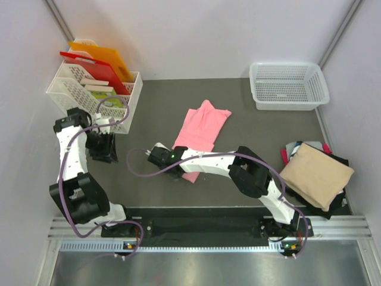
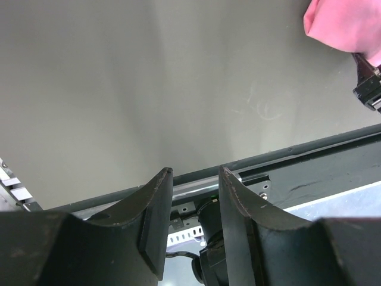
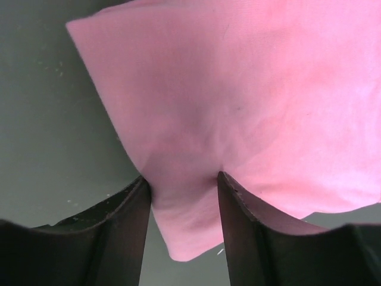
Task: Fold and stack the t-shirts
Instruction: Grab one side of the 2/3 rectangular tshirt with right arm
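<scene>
**Pink shirt mid-fold; stack waiting at the right edge**

Right gripper (image 3: 183,176): fingers still open, closing around the near-left corner of the pink t-shirt (image 3: 238,89). Cloth fills the gap between them and puckers at one fingertip, but it is not pinched yet.

Left gripper (image 2: 195,173): fingers a little apart with nothing between them. It hangs over bare table (image 1: 155,113) toward the left edge, well apart from the shirt.

Pink t-shirt: lies in the middle of the table as a long, narrow strip running from near-left to far-right. The sleeves flare at the far end. It is a thin, matte knit, smooth except for soft creases at the gripper.

Tan t-shirt (image 1: 315,173): a flat folded rectangle by the right edge, toward the near right corner. It tops a pile of darker shirts (image 1: 339,202), with red showing at the pile's left side.

Progress (judgement): the tan shirt and those beneath it look finished. The pink one looks narrowed lengthwise only. It needs a crosswise fold and then a move onto the pile.

Also present: an empty white mesh basket (image 1: 257,89) in the far right corner, and a second basket (image 1: 68,95) holding boards at the far left.
</scene>
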Motion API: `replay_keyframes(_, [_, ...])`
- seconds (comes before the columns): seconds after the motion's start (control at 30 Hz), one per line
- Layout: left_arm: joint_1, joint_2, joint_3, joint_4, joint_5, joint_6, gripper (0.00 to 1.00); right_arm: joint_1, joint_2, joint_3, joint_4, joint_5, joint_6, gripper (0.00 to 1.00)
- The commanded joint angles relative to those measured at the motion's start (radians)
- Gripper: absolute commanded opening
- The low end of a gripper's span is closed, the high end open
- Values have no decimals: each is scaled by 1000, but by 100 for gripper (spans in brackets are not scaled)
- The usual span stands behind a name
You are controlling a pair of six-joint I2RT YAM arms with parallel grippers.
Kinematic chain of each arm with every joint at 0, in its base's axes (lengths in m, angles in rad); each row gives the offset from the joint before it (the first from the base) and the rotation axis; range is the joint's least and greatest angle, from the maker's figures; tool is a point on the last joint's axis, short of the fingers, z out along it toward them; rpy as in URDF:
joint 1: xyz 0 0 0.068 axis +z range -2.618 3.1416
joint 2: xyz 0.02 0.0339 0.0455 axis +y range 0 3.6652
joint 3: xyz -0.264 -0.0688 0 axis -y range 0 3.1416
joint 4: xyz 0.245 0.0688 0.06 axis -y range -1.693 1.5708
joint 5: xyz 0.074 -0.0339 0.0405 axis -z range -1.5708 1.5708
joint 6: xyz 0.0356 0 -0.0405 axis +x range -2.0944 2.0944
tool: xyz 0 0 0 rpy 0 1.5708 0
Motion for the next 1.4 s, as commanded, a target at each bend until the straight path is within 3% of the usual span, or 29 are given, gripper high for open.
replay_keyframes(0.0, [1, 1, 45, 1, -9, 4, 42, -5, 19, -3, 25, -19, 5, 44])
replay_keyframes(0.1, [1, 1, 46, 3, -9, 7, 42, -5, 24, -12, 25, -39, 21, 31])
replay_keyframes(0.2, [-1, 3, 45, 4, -9, 10, 42, -1, 28, -8, 21, -57, 33, 26])
replay_keyframes(0.37, [1, 4, 46, 7, -6, 12, 41, 11, 36, 9, 4, -53, 41, 31])
replay_keyframes(0.43, [-1, 6, 49, 6, -6, 13, 41, 18, 47, 17, -8, -53, 51, 38])
replay_keyframes(0.77, [1, -6, 46, -2, -15, 32, 41, 27, 85, 12, -27, -47, 76, 40])
replay_keyframes(0.97, [1, -22, 40, -10, -18, 41, 41, 25, 134, 50, -56, -19, 91, 25])
replay_keyframes(1.1, [-1, -37, 28, -7, -21, 50, 41, 27, 114, 69, -64, -41, 99, 2])
replay_keyframes(1.37, [1, -42, 25, -11, -6, 53, 41, 71, -22, 69, -139, -119, 151, 0])
